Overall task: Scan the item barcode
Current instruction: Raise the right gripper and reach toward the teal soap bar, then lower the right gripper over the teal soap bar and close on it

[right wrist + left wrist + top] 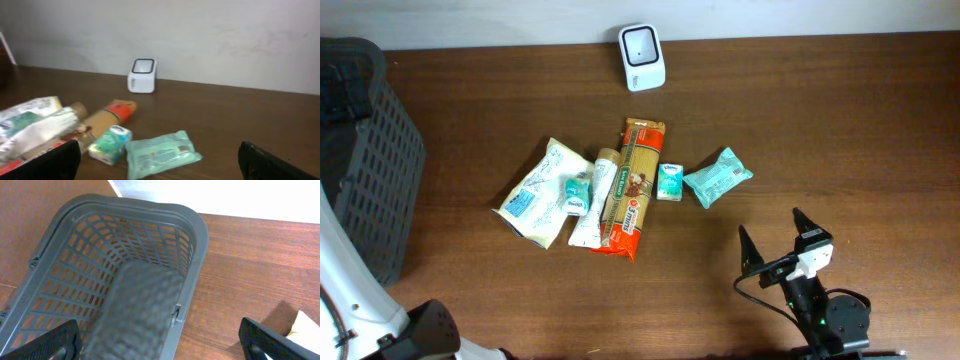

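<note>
right tool [775, 240] released; teal pack [717, 177] ahead, apart; left tool [158, 332] released over basket [196, 240]

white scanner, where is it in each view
overhead: white scanner at top centre
left wrist: not in it
right wrist: white scanner left of centre, upper half
shared landmark: teal packet, seen in the overhead and right wrist views

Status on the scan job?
Left gripper open above basket. Right gripper open, empty, short of teal pack. Items lie loose mid-table; scanner at far edge, nothing blocking.
</note>
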Available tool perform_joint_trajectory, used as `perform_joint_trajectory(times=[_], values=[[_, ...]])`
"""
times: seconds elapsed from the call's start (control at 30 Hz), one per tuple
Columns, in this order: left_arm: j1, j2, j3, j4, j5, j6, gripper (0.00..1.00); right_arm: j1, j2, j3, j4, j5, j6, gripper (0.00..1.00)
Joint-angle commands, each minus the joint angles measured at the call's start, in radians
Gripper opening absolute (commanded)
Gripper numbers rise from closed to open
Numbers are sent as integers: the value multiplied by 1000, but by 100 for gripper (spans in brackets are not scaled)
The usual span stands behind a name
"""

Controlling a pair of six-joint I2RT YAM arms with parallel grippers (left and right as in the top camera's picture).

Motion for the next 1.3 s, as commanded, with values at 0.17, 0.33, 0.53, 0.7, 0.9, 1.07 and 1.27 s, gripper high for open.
perform_joint_trajectory(times=[0.17,0.33,0.53,0.7,0.9,1.07,1.27], values=[[6,3,2,-2,4,-14,99,-2,263,415,-281,-261,107,99],[6,3,2,-2,4,-14,99,-1,628,694,-565,-384,108,99],[6,3,2,-2,4,-14,99,-1,985,805,-616,-455,152,99],[6,3,2,-2,4,-14,99,159,1064,912,-622,-404,152,99],[6,3,2,-2,4,-14,99,246,1069,932,-487,-401,153,99],[6,3,2,-2,4,-14,99,248,1131,930,-476,-388,268,99],[6,3,2,-2,4,-14,99,386,1371,931,-452,-92,613,88]])
